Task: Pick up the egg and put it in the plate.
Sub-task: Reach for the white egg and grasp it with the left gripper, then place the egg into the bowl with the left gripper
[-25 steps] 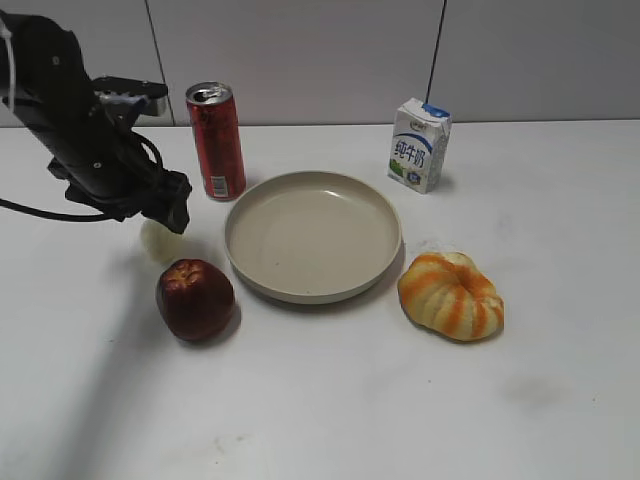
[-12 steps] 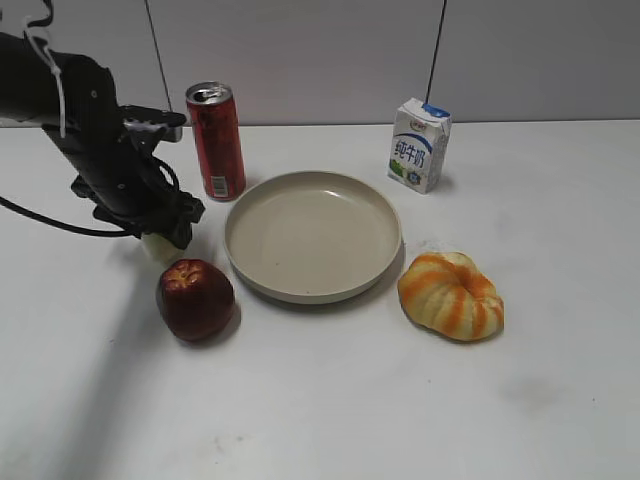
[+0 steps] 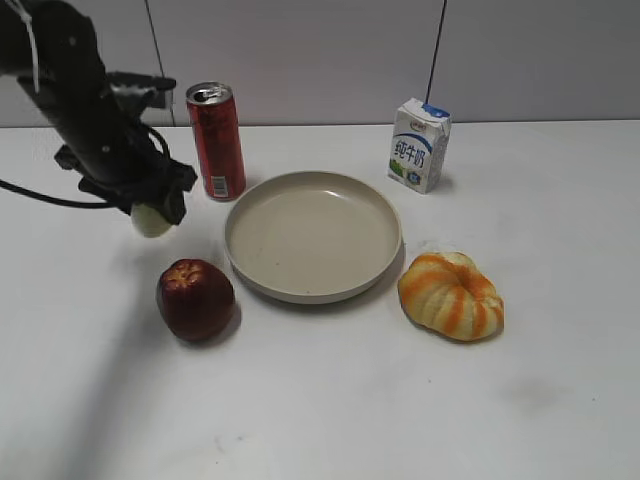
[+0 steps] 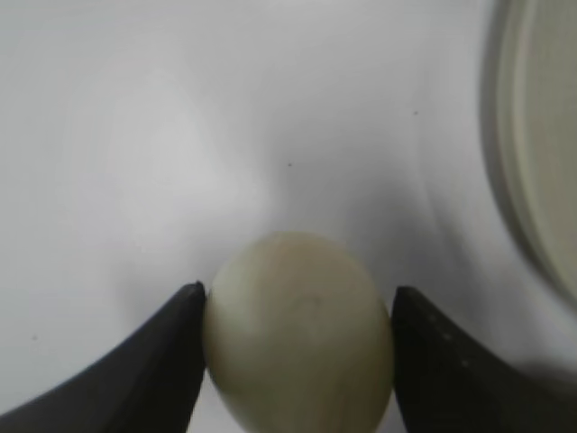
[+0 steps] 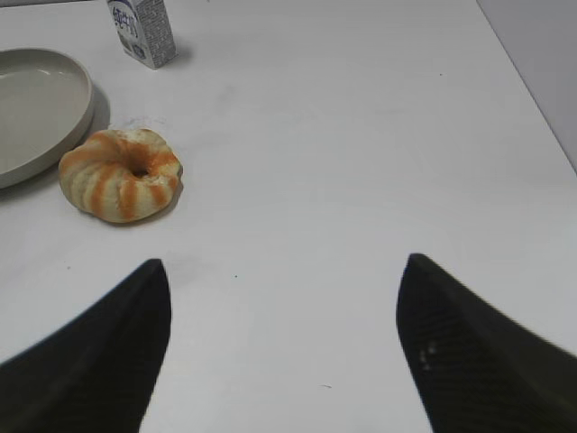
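Observation:
The pale cream egg [image 3: 151, 222] is held between the black fingers of my left gripper [image 3: 153, 212], lifted above the table to the left of the beige plate [image 3: 385, 225]. In the left wrist view the egg [image 4: 297, 329] fills the gap between both fingers of the left gripper [image 4: 297, 311], and the plate's rim [image 4: 532, 162] shows at the right edge. My right gripper [image 5: 284, 271] is open and empty over bare table; it is out of the exterior view. The plate [image 5: 77, 108] is empty.
A dark red apple [image 3: 195, 298] lies in front of the held egg. A red can [image 3: 216, 140] stands behind the plate's left side. A milk carton [image 3: 418, 144] stands at the back right. An orange-striped bun [image 3: 451, 295] lies right of the plate, also in the right wrist view [image 5: 122, 174].
My left gripper came down onto the egg, closed on it, and has now lifted it off the table, slightly up and left. Nothing else moved.

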Action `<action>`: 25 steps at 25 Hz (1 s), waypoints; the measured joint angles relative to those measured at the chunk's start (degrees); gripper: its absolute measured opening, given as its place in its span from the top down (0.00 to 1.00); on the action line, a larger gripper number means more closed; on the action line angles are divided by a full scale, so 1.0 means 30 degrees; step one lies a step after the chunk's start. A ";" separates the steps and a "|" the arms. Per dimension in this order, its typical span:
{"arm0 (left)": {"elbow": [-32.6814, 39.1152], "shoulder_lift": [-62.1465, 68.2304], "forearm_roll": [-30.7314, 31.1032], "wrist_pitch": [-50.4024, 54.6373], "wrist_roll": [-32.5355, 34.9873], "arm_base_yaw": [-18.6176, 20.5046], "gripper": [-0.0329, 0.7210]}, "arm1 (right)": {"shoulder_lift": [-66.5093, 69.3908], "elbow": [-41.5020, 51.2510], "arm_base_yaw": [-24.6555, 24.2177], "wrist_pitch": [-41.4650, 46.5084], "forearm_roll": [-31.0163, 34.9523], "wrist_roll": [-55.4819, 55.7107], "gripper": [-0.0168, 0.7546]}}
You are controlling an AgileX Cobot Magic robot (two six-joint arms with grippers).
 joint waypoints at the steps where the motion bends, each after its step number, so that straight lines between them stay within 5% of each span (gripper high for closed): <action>1: -0.0399 -0.0304 -0.0183 0.0434 0.0000 -0.0019 0.34 | 0.0000 0.0000 0.0000 0.0000 0.0000 0.0000 0.22; 8: -0.3537 -0.0992 -0.1208 0.2629 0.0000 -0.1731 0.34 | 0.0000 0.0000 0.0000 0.0000 0.0000 0.0000 0.22; 17: -0.3844 -0.0156 -0.1318 -0.0934 0.0000 -0.5563 0.34 | 0.0000 0.0000 0.0000 0.0000 0.0000 0.0000 0.22; 25: -0.3844 0.2789 -0.0913 -0.1308 0.0000 -0.6179 0.34 | 0.0000 0.0000 0.0000 0.0000 0.0000 0.0000 0.22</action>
